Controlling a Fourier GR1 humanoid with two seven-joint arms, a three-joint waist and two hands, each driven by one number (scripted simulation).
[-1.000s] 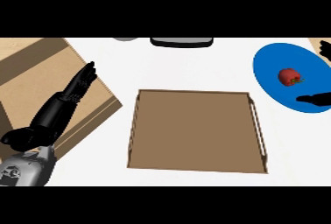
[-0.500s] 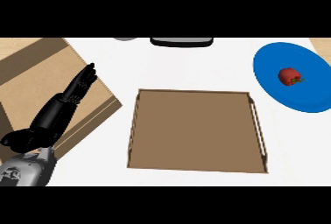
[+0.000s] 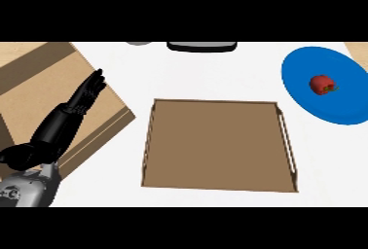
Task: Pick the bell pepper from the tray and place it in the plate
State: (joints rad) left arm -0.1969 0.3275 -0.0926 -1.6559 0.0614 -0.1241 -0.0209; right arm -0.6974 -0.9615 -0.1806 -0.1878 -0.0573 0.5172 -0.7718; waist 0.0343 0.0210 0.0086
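Note:
A small red bell pepper (image 3: 322,84) lies on the blue plate (image 3: 309,68) at the right edge of the head view. The brown tray (image 3: 215,146) sits in the middle of the white counter with nothing in it. My left hand (image 3: 68,116) rests at the left, fingers straight and pointing up, over the wooden surface and well apart from the tray. My right hand shows nowhere in the view.
A wooden board or block (image 3: 43,78) covers the upper left corner. A dark object (image 3: 202,46) and a grey one (image 3: 140,43) peek in at the top edge. White counter lies between the tray and the plate.
The right hand, seen as dark shapes by the plate a second ago, has withdrawn out of view. The pepper stays on the plate. The left hand has not moved.

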